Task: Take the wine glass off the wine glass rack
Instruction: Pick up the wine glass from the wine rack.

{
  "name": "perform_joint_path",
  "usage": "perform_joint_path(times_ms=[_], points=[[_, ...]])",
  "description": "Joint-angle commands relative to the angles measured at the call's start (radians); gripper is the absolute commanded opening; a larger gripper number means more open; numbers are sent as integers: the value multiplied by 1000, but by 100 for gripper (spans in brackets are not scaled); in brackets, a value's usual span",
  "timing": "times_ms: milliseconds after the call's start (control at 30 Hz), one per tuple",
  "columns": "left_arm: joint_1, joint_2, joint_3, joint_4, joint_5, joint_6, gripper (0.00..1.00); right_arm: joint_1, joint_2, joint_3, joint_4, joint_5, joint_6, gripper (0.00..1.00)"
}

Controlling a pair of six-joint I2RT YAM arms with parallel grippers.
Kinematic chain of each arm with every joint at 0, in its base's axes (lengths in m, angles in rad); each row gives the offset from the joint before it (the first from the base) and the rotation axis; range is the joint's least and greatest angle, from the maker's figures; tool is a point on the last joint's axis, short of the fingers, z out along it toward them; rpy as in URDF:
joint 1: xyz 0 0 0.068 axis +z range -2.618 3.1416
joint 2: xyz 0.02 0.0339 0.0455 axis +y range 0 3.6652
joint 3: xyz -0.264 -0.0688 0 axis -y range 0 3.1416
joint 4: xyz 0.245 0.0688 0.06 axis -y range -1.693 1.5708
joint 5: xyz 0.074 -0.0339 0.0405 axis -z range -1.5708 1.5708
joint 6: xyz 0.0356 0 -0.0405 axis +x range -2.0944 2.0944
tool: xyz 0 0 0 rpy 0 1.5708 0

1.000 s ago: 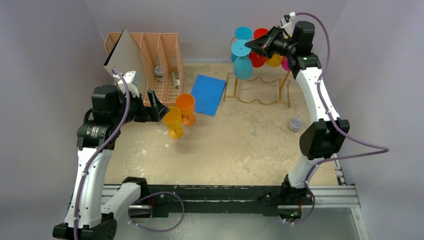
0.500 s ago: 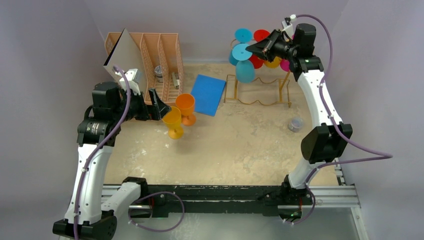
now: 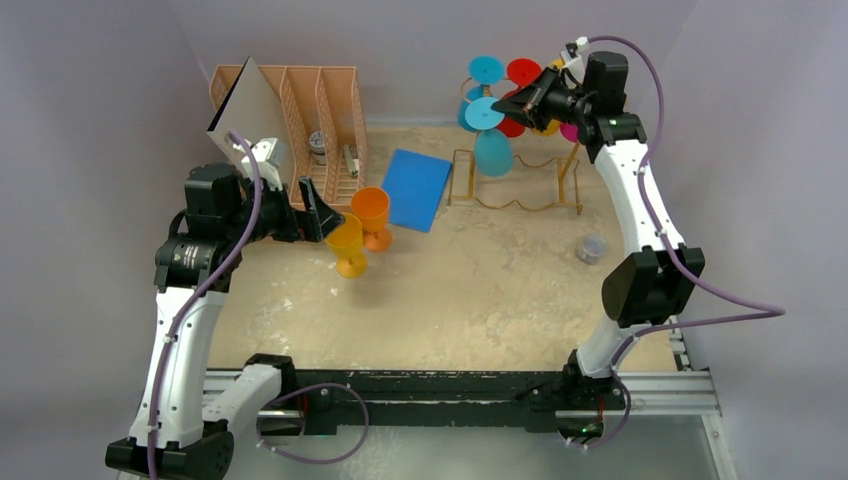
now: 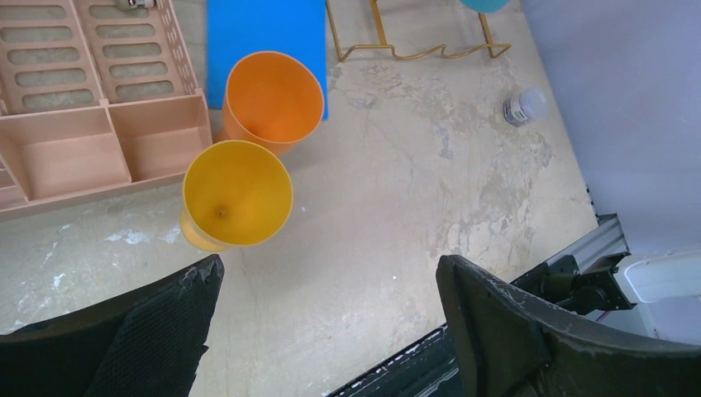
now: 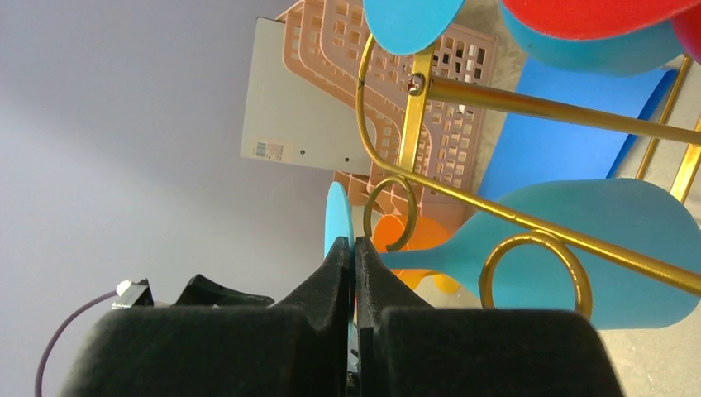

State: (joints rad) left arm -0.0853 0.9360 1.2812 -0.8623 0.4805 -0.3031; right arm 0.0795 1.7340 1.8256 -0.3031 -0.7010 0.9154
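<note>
end effector at right [image 5: 353, 248] clamps foot rim of blue wine glass [image 5: 595, 240] at rack [image 5: 537, 106] end; left end effector [image 4: 329, 273] gapes empty.

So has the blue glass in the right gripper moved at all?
Yes. The blue glass, held by the right gripper, has shifted down the overhead view, toward the gold rack's wavy bottom bar.

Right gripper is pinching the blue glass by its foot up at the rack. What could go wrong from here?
1. The right gripper is shut on only the thin rim of the blue glass's foot. The bowl hangs well off to the side, so the glass may pivot or slip free.
2. The rack's curled rail ends sit close around the stem. A snag could tug the rack and shake the red glass hanging nearby.
</note>
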Motion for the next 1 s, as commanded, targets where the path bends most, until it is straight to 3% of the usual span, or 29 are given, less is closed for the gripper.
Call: perform_joint_path(times_ms=[0,333,600,800,967], points=[[7,2,15,18,32,2,100,6,-48,-7,51,-43,-9,0],[7,3,-21,60,85,-32,100,6,-73,-38,41,-81,-14,0],[7,-6,-53,105,127,-77,100,9,-117,-99,178,-194,33,0],[7,-17,-111,208,215,-168,99,25,-204,-231,235,-249,20,0],[6,-38,-200,353,289,-282,97,72,-293,-357,139,-271,-114,0]])
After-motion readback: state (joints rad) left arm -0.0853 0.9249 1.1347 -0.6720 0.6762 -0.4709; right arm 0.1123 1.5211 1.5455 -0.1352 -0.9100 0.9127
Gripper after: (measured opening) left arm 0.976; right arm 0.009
